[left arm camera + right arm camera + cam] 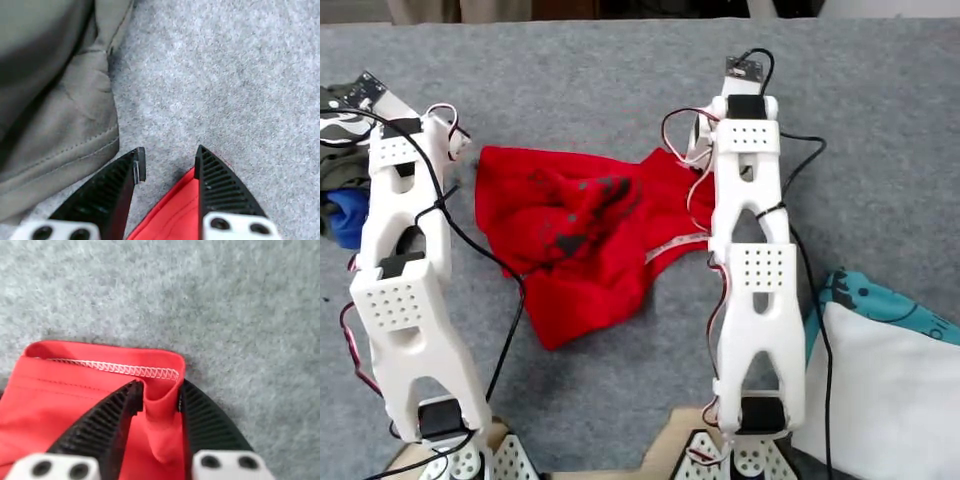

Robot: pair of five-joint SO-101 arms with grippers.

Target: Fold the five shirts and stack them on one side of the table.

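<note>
Between the two arms, at the middle of the desk [570, 70], a red shirt [580, 235] is seen lying crumpled, with its folds bunched and a dark print showing on top. Its right side reaches under the right arm. There a fold beside the stitched hem is between the jaws of the right claw [159, 387], which is closing on the cloth, the hem doubled over just past the jaw tips. The left claw [170, 152] is released. Its jaws are spread, a red edge is seen low between them, and nothing is gripped.

The cloth is judged to be light, soft and limp. It can be expected to sag from any single hold and to drag on the felt-like desk covering, so it is unlikely to be flattened by one claw alone. A hold is best taken at two corners of the same edge, hem or shoulders, so that the shirt can be stretched between the claws. A thin pinch of one or two layers should be enough, and little slipping is expected.

Just beside the left claw an olive-grey garment [55, 100] is spread, and a blue garment [345, 215] is seen at the left edge. At the near right a white shirt [890, 400] is laid over a teal shirt [865, 295].
</note>
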